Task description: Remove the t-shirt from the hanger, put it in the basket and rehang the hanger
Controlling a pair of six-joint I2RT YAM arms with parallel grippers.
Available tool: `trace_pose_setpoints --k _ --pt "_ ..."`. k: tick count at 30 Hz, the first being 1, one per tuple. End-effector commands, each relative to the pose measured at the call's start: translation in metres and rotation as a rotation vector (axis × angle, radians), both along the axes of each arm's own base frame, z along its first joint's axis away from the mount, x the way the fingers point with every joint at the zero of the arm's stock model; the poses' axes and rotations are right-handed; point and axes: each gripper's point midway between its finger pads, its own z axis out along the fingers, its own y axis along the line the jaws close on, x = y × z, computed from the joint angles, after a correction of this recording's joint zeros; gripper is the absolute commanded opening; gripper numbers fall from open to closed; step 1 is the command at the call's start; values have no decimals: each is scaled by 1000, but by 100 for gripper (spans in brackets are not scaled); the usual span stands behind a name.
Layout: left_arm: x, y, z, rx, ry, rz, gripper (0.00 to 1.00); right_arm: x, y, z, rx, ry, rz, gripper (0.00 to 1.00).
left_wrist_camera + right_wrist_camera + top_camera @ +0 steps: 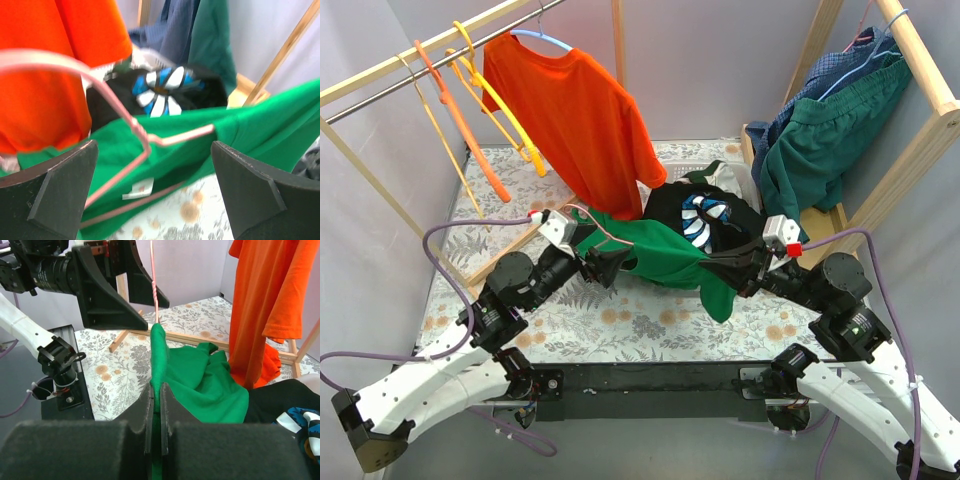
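A green t-shirt (660,255) hangs stretched between my two grippers above the floral table. A thin pink hanger (595,225) is still inside its neck. My left gripper (605,268) is open. In the left wrist view its fingers (65,190) stand wide apart with the pink hanger (145,142) and the shirt collar (190,155) between them, touching neither. My right gripper (725,268) is shut on a fold of the green t-shirt (200,385). In the right wrist view the gripper (157,402) pinches the cloth, and the hanger hook (154,280) rises beside the left gripper (115,290).
An orange t-shirt (575,120) hangs on a blue hanger from the back rail (420,75), beside bare orange and yellow hangers (480,120). A black flower-print shirt (705,215) lies in a basket behind. Blue and dark green garments (830,130) hang on the right rack.
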Motion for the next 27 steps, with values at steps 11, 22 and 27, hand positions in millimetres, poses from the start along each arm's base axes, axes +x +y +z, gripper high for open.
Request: trace_pose_setpoints --k 11,22,27 --pt "-24 -26 21 -60 -65 -195 65 -27 -7 48 106 -101 76 1" --pt "-27 -19 36 -30 -45 -185 0 -13 -11 45 102 -91 -5 1" --pt "-34 -17 38 5 -31 -208 0 0 -14 39 84 -63 -70 2"
